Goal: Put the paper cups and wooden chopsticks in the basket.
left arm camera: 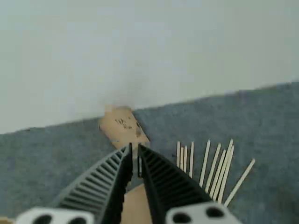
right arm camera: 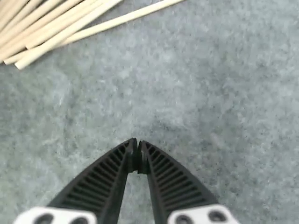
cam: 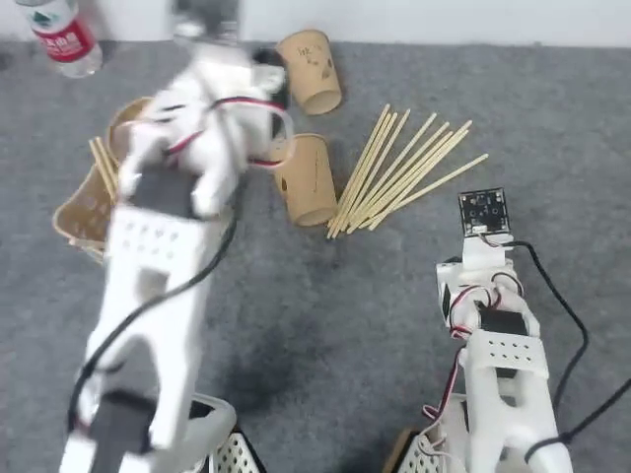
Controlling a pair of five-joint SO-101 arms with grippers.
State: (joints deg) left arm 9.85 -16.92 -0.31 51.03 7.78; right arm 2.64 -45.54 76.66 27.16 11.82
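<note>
The right gripper [right arm camera: 137, 156] is seen from behind, its two black ribbed fingers [right arm camera: 105, 184] set together at the tips, and nothing is held between them. Beneath it a grey, felt-like table cover [right arm camera: 224, 93] is spread. The wooden chopsticks [right arm camera: 56, 32] are laid in a loose bundle at one corner of the frame, well ahead of the tips and apart from them. One stick [right arm camera: 126, 17] is splayed out from the rest.
</note>
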